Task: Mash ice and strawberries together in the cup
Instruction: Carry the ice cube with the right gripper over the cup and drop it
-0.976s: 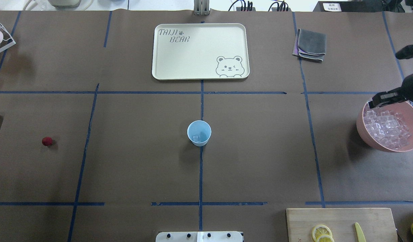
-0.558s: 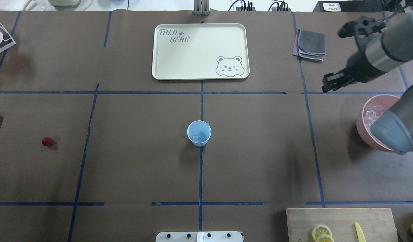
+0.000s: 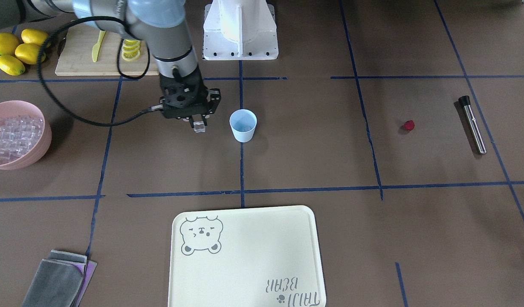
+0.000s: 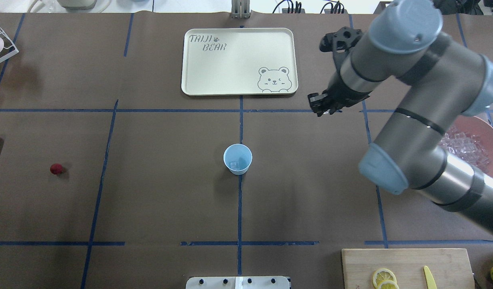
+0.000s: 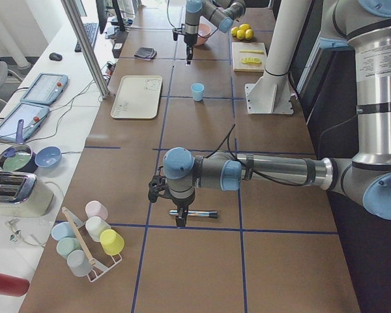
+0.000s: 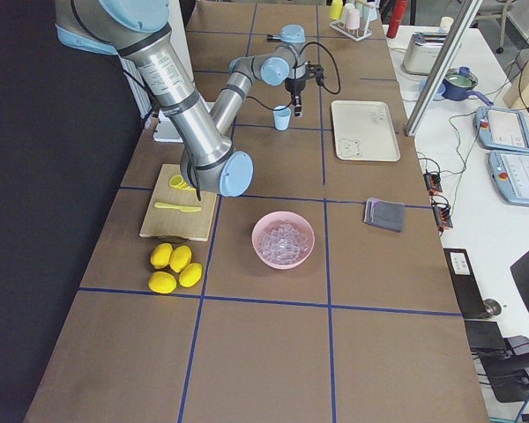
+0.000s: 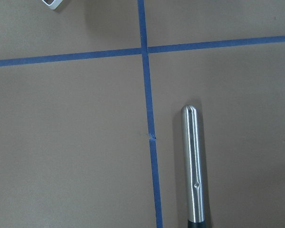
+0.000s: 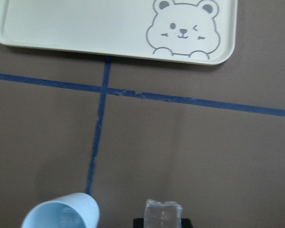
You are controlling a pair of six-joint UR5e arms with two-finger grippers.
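The right end effector (image 3: 196, 124) hangs above the worktop (image 4: 170, 200), pointing down, its fingers clamped on one clear cube (image 3: 199, 126); in the right wrist view the cube (image 8: 164, 214) sits between the two fingers at the bottom edge, with the cup (image 8: 61, 214) low and to the left of it, so the cube is beside the cup's mouth and not over it; the cup (image 4: 238, 159) stands upright on the middle tape line, one cube of ice (image 4: 234, 163) lying in its bottom; the strawberry (image 4: 56, 168) lies alone on the robot's left half of the worktop, well apart from the cup; in the front view it (image 3: 409, 125) lies between the cup (image 3: 243, 125) and a steel muddler (image 3: 473, 125) with a black end, nearer the muddler; the left end effector (image 5: 177, 220) shows only in the left side view, high above the worktop near the muddler (image 5: 192, 212), and whether its fingers are apart or together cannot be told; the left wrist view shows the muddler (image 7: 193, 166) lying along a tape line, rounded end up; the pink bowl (image 3: 46, 136) of ice (image 3: 14, 138) stands at the robot's far right, partly behind the arm in the overhead view; the cream tray (image 4: 230, 64) lies beyond the cup; a grey cloth (image 3: 59, 277) lies beside the tray; a board (image 3: 74, 59) with lemon slices (image 3: 129, 49) and a yellow knife (image 3: 97, 44) sits near the base, whole lemons (image 3: 14, 49) beside it.
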